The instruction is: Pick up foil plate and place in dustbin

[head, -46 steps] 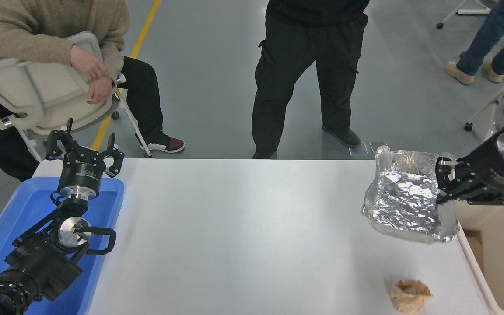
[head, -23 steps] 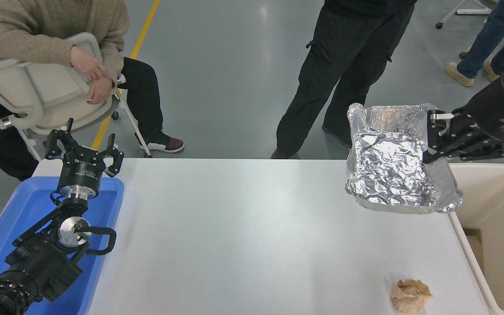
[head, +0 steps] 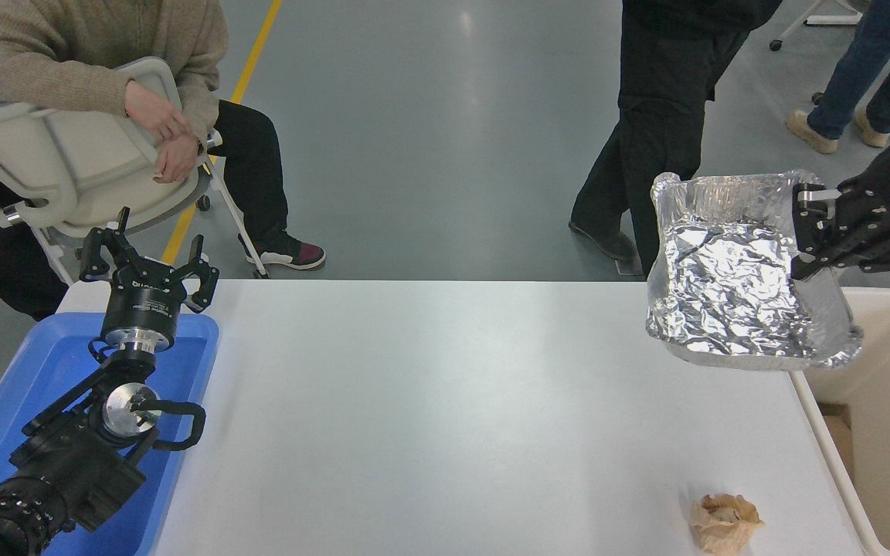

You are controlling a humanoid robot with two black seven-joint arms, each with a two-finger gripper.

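Since the earlier frame we see the foil plate (head: 731, 297) carried toward the dustbin (head: 889, 432), its corner over the rim, lifted off the white surface (head: 445, 417). The right gripper (head: 804, 235) fingers clamp its edge. Far from the dustbin, the left gripper (head: 147, 266) is parked, fingers spread, above a blue tray (head: 43, 371). A brown paper ball (head: 725, 523) lies near the dustbin.

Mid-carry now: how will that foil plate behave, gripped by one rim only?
The foil plate is thin and crinkled, so it probably flexes and may sag from the right gripper. It looks light, so unlikely to strain the grip. Its shiny rim might slip or crush between the jaws.
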